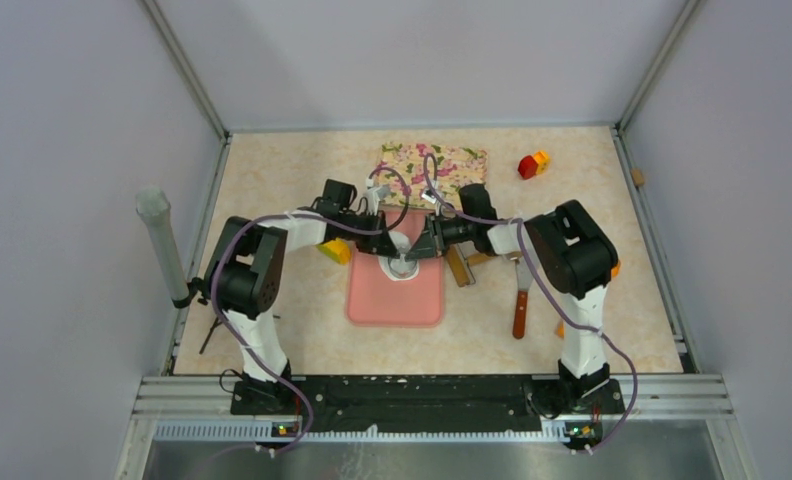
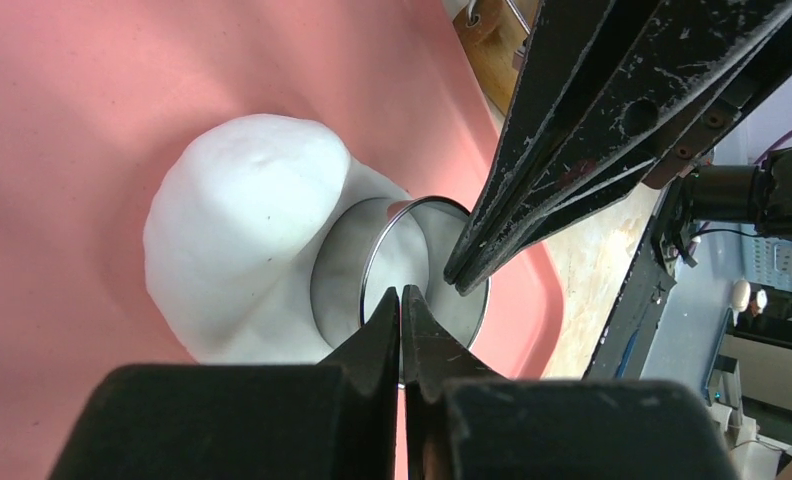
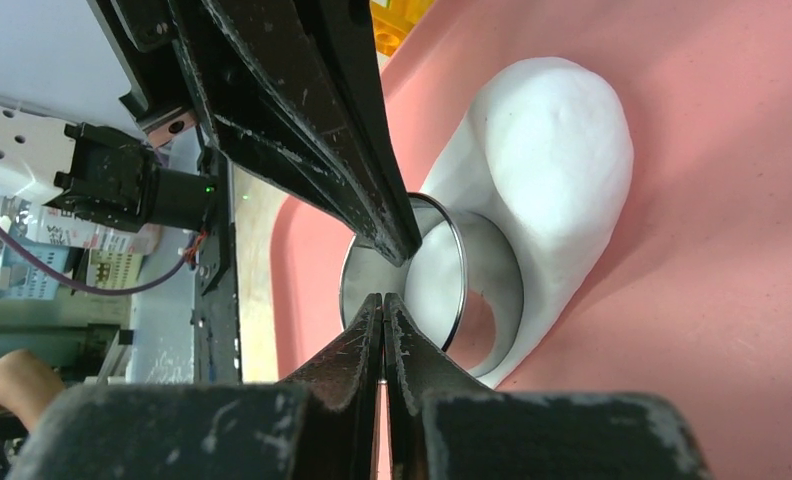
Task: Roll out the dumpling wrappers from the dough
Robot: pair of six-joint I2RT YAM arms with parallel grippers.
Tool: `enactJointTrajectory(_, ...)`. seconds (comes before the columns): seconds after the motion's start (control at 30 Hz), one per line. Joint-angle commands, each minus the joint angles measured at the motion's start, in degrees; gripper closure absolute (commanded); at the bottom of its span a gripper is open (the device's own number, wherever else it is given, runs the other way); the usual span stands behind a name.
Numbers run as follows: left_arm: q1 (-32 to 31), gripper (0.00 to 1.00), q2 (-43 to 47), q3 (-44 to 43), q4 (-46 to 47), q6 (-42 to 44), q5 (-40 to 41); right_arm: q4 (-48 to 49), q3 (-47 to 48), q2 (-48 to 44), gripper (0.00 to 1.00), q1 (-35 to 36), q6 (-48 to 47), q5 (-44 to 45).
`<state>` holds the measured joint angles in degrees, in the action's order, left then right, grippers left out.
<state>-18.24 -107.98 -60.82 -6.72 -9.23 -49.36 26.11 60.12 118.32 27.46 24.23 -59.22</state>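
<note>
A white dough (image 1: pixel 400 243) sheet lies on the upper part of the pink mat (image 1: pixel 397 300). A silver metal ring cutter (image 1: pixel 404 268) stands pressed into its near edge. In the left wrist view the dough (image 2: pixel 242 230) bulges up against the ring (image 2: pixel 337 275). My left gripper (image 2: pixel 401 295) is shut on the ring's rim. My right gripper (image 3: pixel 383 300) is shut on the opposite side of the ring (image 3: pixel 492 290), beside the dough (image 3: pixel 552 140). Both grippers meet over the ring in the top view. No separate wrapper disc shows; the inside of the ring is partly hidden.
A floral cloth (image 1: pixel 432 160) lies behind the mat. A wooden tool (image 1: pixel 462 265) and a wooden-handled scraper (image 1: pixel 520 300) lie right of the mat. A yellow block (image 1: pixel 336 250) sits left of it. A red and orange toy (image 1: pixel 532 164) is at the back right. A grey tube (image 1: pixel 162 240) stands at the left wall.
</note>
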Motion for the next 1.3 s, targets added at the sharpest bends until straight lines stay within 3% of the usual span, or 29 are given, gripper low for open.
enactJointTrajectory(0.0, 1.0, 1.00, 3.7, 1.2, 2.7, 2.5, -0.1, 0.2, 1.3, -2.0, 1.00, -0.4, -1.1, -2.3)
enactJointTrajectory(0.57, -1.8, 1.00, 0.4, -5.1, 2.9, 0.1, -3.4, -1.4, 0.7, -8.7, 1.00, -0.3, -2.5, -6.9)
enactJointTrajectory(0.73, -1.5, 1.00, 3.3, -4.5, -2.7, 5.6, -5.6, -9.0, 0.6, -10.9, 1.00, -0.3, -10.5, -6.3)
enactJointTrajectory(0.87, 0.0, 1.00, 7.1, -3.6, -7.9, 9.4, -6.0, -10.2, 0.3, -11.0, 0.99, 0.0, -11.8, -6.3)
enactJointTrajectory(0.97, 2.9, 0.98, 10.3, -2.7, -9.7, 11.1, -4.5, -16.4, 2.1, -13.0, 0.77, 0.2, -18.8, -3.4)
enactJointTrajectory(1.07, 5.2, 0.78, 11.9, -2.3, -10.3, 11.5, 1.5, -24.9, 4.0, -16.9, 0.54, 0.7, -30.9, 2.0)
enactJointTrajectory(1.1, 5.6, 0.76, 12.0, -2.1, -10.0, 11.1, 3.2, -27.9, 4.6, -18.2, 0.48, 1.1, -35.3, 4.5)
enactJointTrajectory(1.2, 6.1, 0.69, 10.9, -2.6, -9.2, 9.5, 8.8, -33.5, 5.6, -21.5, 0.38, 2.6, -45.9, 11.5)
enactJointTrajectory(1.27, 6.2, 0.69, 9.9, -3.0, -8.2, 7.8, 12.1, -33.8, 5.2, -23.3, 0.38, 3.5, -49.9, 14.3)
